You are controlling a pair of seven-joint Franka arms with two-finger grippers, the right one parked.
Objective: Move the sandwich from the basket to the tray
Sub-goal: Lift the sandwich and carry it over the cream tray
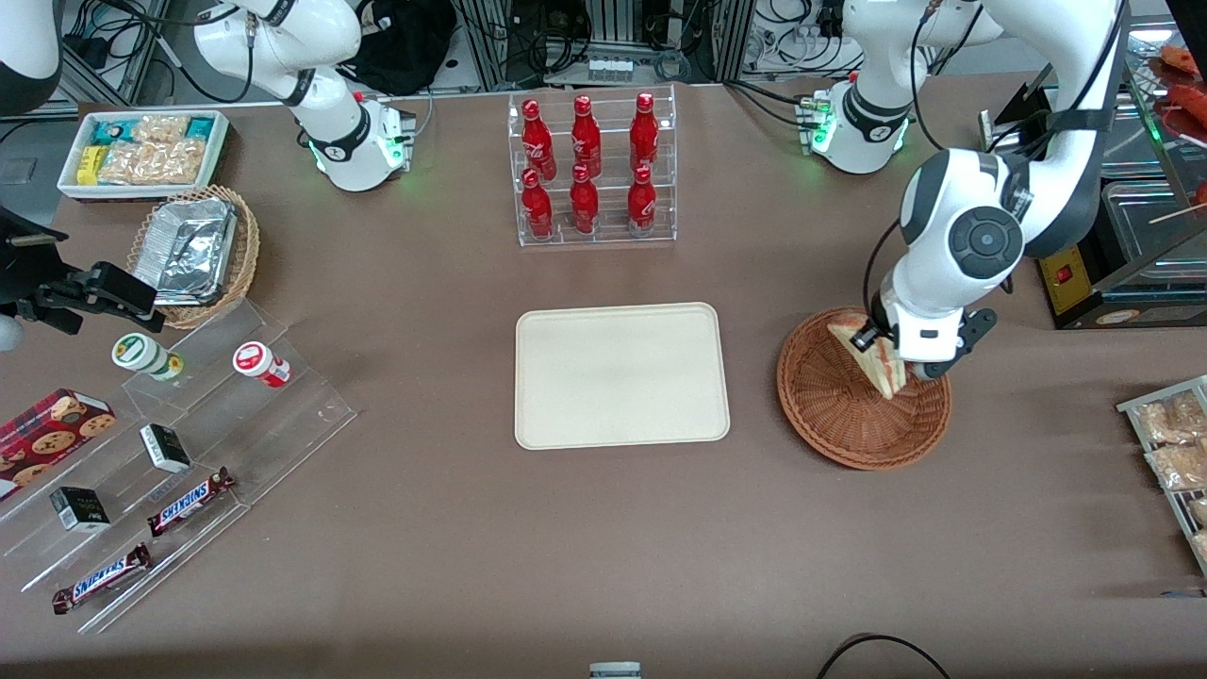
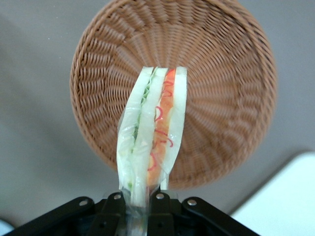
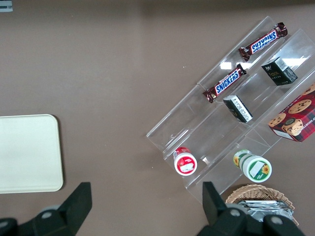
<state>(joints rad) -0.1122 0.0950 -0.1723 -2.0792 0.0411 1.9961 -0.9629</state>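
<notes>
A: Check the front frame from left to right. Where do you find the tray (image 1: 622, 375)?

B: You see it in the middle of the frame, flat on the table (image 1: 453, 528), bare.

A: And right of centre?

B: The basket (image 1: 849, 424) sits there. The gripper (image 1: 896, 370) hangs over it, jaws closed narrow on the sandwich (image 1: 877, 358), gripped at one end. In your wrist camera the sandwich (image 2: 152, 132) is above the basket (image 2: 226, 73), filling edge facing the lens.

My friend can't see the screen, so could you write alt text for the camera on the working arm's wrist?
The gripper holds the sandwich by one end, its fingers shut on the clear wrap, above the basket. A corner of the tray shows beside it.
</notes>
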